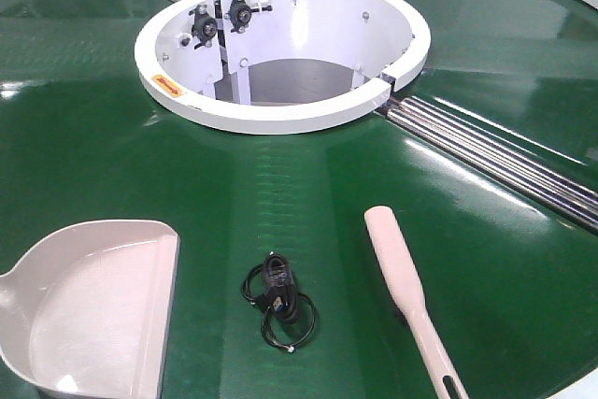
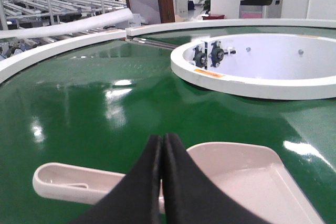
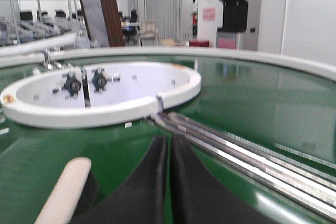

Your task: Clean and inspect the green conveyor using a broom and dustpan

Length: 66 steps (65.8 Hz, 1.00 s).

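The green conveyor (image 1: pixel 84 137) fills the front view. On it at the lower left lies the pale dustpan (image 1: pixel 93 306), its mouth facing right. The broom (image 1: pixel 400 273) lies at the lower right, its handle running off the bottom edge. Neither gripper shows in the front view. In the left wrist view my left gripper (image 2: pixel 161 141) is shut and empty, hovering over the dustpan (image 2: pixel 247 177) where its handle (image 2: pixel 63 182) meets the scoop. In the right wrist view my right gripper (image 3: pixel 169 142) is shut and empty, with the broom's rounded end (image 3: pixel 65 190) just to its left.
A coiled black cable with a small box (image 1: pixel 278 298) lies on the belt between dustpan and broom. The white ring hub (image 1: pixel 280 117) stands open in the middle. Silver rollers (image 1: pixel 495 161) run from the hub to the right edge. A white outer rim (image 2: pixel 47 53) borders the belt.
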Tool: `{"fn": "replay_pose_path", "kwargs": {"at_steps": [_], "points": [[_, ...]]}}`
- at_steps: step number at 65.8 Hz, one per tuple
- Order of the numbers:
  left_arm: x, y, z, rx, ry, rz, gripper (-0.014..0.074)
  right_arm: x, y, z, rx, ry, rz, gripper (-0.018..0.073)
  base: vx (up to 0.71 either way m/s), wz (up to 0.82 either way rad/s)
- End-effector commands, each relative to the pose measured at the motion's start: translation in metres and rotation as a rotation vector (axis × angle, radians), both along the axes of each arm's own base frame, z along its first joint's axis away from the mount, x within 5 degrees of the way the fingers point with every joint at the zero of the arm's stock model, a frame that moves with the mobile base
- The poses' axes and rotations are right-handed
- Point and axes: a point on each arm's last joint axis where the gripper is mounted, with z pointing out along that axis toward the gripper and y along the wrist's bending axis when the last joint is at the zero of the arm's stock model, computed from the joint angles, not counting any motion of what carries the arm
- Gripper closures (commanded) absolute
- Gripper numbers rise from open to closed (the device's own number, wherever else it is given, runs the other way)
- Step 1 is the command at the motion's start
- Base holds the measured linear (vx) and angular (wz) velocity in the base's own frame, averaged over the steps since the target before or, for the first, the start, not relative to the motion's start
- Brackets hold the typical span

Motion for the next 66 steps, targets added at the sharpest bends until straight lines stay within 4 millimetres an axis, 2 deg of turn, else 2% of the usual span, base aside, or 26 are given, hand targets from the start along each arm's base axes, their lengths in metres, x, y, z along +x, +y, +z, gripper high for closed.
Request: {"fn": "replay_pose_path", "kwargs": {"at_steps": [1,10,18,23,28,40,46,55,61,66], "points": [[-0.001,0.001,0.005,-0.014,-0.123,0.007,0.0619,-0.002,-0.002,0.01,0.004,-0.15,-0.018,0.0561,0.0,0.0],[-0.003,0.001,0.018,-0.014,-0.263,0.009,0.0619,-0.005,-0.002,0.02,0.014,-0.25,-0.027,0.0561,0.0,0.0],[-0.01,0.001,0.039,-0.104,-0.491,-0.01,0.0619,-0.008,-0.003,0.033,0.04,-0.291,-0.028,0.0561,0.0,0.0],[-0.017,0.001,0.052,-0.16,-0.655,-0.034,0.0619,-0.013,-0.003,0.052,0.039,-0.342,-0.026,0.0561,0.0,0.0],[-0.023,0.002,0.07,-0.202,-0.726,-0.046,0.0619,-0.017,-0.003,0.071,0.026,-0.368,-0.025,0.0561,0.0,0.0],[-0.027,0.0,0.132,-0.178,-0.665,-0.051,0.0619,-0.019,-0.002,0.132,0.005,-0.349,-0.016,0.0561,0.0,0.0],[-0.023,-0.002,0.165,-0.127,-0.608,-0.046,0.0619,-0.007,-0.001,0.166,0.001,-0.317,-0.013,0.0561,0.0,0.0],[-0.002,0.0,0.202,-0.119,-0.474,-0.028,0.0606,0.035,0.003,0.202,-0.011,-0.162,-0.003,0.0561,0.0,0.0],[0.016,0.001,0.215,-0.128,-0.389,-0.02,0.0582,0.073,0.006,0.206,-0.02,-0.008,0.006,0.0561,0.0,0.0],[0.036,0.003,0.215,-0.133,-0.271,-0.007,0.0529,0.1,0.008,0.203,-0.026,0.102,0.012,0.0559,0.0,0.0]]}}
